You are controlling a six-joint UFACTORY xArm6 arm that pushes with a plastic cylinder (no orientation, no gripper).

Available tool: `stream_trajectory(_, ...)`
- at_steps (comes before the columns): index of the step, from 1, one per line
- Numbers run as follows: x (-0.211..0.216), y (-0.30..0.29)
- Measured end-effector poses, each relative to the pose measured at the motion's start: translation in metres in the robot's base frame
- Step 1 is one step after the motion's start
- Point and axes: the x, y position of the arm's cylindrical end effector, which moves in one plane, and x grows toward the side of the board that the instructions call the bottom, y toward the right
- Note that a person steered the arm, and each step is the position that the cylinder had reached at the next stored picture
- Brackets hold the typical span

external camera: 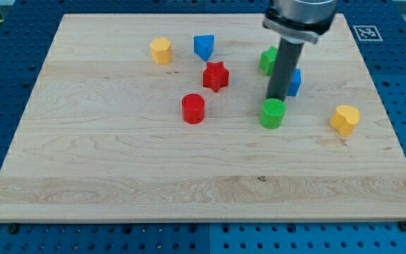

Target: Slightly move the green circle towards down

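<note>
**Tip just behind the green circle**

You see, left to right on the worktop [118, 162]: yellow block [161, 51], red circle [193, 109], blue block [204, 47], red star [216, 76]. The green circle [273, 113] sits right of centre, my tip [279, 99] touching its top edge. No claw exists here. A yellow heart [345, 119] lies rightmost.

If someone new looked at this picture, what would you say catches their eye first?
Most likely the dark rod coming down from the view's top right, with my tip right behind the green circle, on its upper side. Close around the rod sit a green block and a partly hidden blue block. Further left, the red star and red cylinder stand out on the pale wooden board.
</note>
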Motion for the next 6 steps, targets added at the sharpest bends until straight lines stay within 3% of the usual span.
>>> stream_trajectory(2, 0.014, -0.017)
stream_trajectory(4, 0.028, 0.022)
stream_trajectory(6, -0.023, 0.023)
